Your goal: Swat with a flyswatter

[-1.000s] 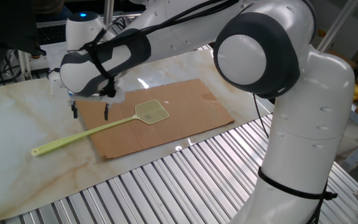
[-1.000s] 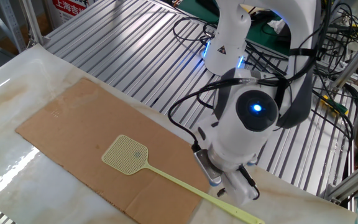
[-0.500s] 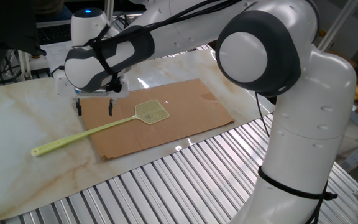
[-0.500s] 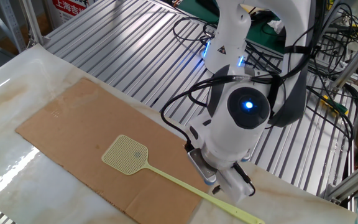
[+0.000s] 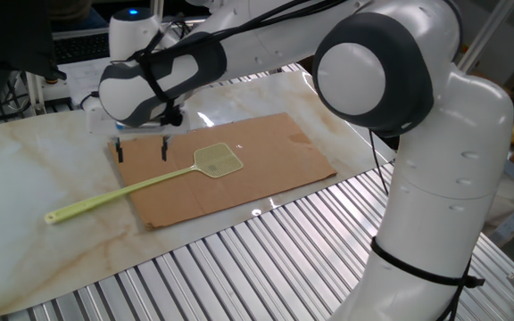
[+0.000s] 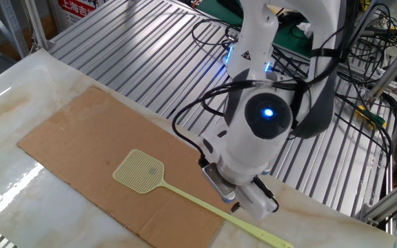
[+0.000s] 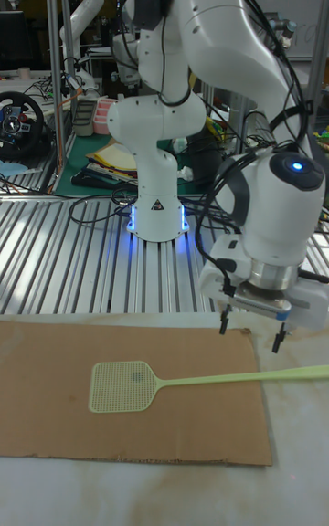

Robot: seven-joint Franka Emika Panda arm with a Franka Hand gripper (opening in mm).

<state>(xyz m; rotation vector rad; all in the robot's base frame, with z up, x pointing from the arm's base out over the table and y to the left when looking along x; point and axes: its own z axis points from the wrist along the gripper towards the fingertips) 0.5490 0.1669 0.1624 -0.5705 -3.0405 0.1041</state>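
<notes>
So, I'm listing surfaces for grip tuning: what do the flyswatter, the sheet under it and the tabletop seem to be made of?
The flyswatter looks like pale yellow-green plastic, with a fine mesh head. The sheet looks like matte brown cardboard, with a fold line showing. The tabletop looks like glossy veined marble or an imitation, reflecting light.

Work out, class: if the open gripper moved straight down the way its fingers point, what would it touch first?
Probably the flyswatter handle: the gripper hangs open just above it, fingers pointing down. Depth is uncertain; it might land on the cardboard sheet edge instead.

Flyswatter (image 7: 174, 382) handle end beyond tall view's edge
</notes>
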